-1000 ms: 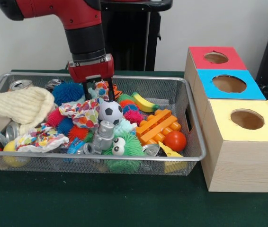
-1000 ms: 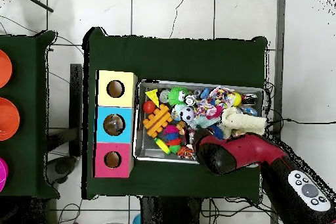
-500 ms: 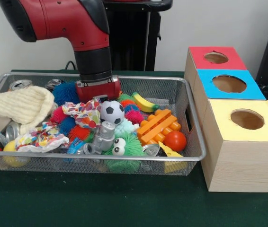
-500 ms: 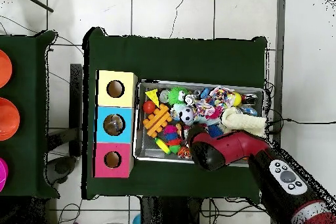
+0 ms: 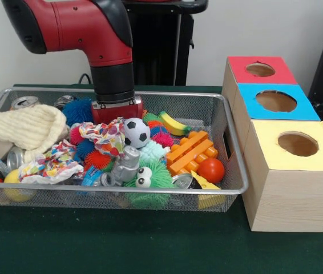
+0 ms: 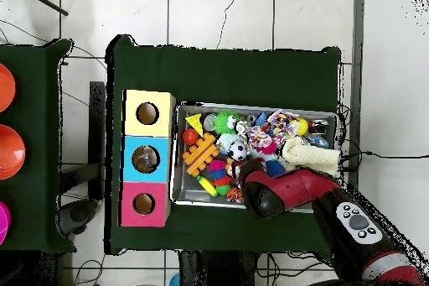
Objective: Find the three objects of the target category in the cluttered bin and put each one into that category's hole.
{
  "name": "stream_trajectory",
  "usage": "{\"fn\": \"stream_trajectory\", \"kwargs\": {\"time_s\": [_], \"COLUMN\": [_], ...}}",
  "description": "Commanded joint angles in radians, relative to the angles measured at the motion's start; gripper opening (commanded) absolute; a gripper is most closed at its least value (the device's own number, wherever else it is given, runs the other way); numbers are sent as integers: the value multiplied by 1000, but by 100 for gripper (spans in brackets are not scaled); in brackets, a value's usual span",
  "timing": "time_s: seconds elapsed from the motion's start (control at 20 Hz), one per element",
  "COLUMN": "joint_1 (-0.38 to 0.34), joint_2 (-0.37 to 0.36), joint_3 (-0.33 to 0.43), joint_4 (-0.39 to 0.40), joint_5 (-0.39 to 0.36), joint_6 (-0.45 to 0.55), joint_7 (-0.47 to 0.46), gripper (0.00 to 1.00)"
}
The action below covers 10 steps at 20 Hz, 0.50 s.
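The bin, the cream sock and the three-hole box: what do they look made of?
The bin looks like silver wire mesh: the toys show through its walls. The cream sock looks like a ribbed knit, soft and matte. The three-hole box looks like pale wood, with grain on its sides and painted tops.

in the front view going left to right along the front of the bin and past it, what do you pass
Cream knitted sock → patterned cloth → grey robot toy → green googly-eyed ball → red ball → wooden box with holes.
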Motion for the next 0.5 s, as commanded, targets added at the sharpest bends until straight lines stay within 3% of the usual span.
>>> {"fn": "stream_trajectory", "kwargs": {"time_s": [0.05, 0.3, 0.5], "joint_1": [33, 71, 83], "joint_2": [35, -23, -161], "joint_3": [-78, -89, -64], "joint_4": [-88, -45, 45], "joint_5": [47, 140, 238], "joint_6": [31, 111, 210], "joint_7": [114, 119, 78], "gripper": [0, 0, 0]}}
